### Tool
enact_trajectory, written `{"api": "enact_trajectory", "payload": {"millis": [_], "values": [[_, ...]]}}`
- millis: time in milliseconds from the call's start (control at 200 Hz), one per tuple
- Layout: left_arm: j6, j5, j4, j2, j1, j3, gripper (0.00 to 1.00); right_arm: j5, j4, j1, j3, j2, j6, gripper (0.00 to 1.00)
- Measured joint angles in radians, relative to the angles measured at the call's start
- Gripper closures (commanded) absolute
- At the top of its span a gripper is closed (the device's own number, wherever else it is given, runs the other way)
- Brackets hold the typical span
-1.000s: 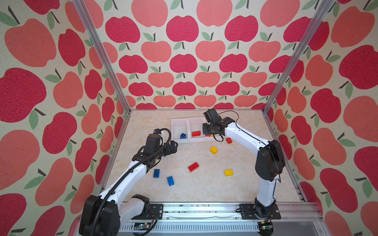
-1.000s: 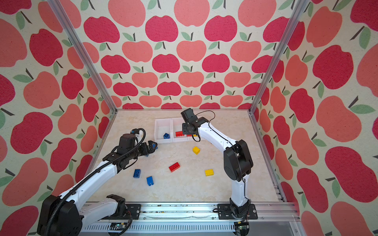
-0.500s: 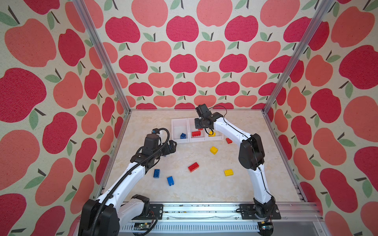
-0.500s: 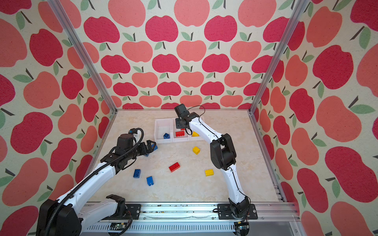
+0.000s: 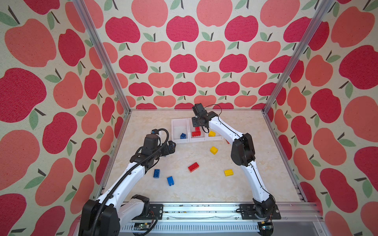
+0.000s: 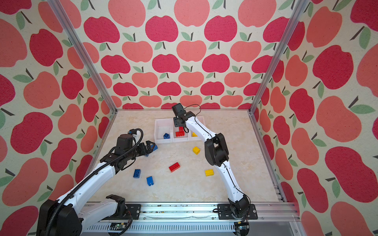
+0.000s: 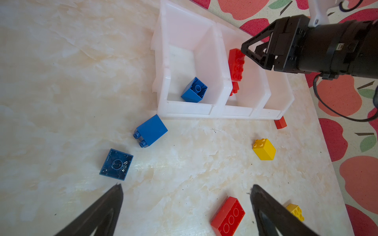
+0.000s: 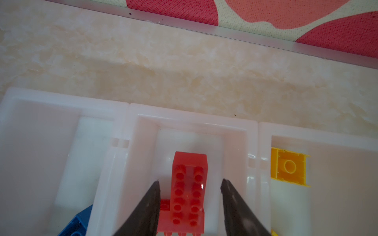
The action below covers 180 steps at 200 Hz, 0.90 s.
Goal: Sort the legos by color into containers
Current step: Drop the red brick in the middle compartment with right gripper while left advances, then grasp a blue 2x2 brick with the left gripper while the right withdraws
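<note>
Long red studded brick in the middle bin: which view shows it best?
Right wrist view: the long red studded brick fills the centre, studs clear. Both top views show it tiny; left wrist view, partly hidden.

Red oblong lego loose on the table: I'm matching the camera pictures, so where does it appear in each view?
Both top views: red oblong lego near the middle, below the containers.
Left wrist: the lego close to the camera, containers beyond.
Right wrist: not in it.
Shared landmark: the containers, seen in all views.
</note>
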Motion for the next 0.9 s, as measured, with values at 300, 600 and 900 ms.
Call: {"api": "enact_trajectory", "payload": {"millis": [300, 600, 900], "values": [[0.0, -0.043, -0.049, 0.0, 0.0, 0.0, 0.01, 0.002, -0.004, 0.0, 0.0, -0.005, -0.003, 0.39], [0.002, -0.113, -0.161, 0.071, 0.005, 0.028, 0.02, -0.013, 0.031, 0.006, -0.248, -0.148, 0.005, 0.28], [0.051, -0.141, -0.285, 0.178, 0.047, 0.131, 0.09, -0.072, 0.079, 0.026, -0.552, -0.449, 0.042, 0.17]]}}
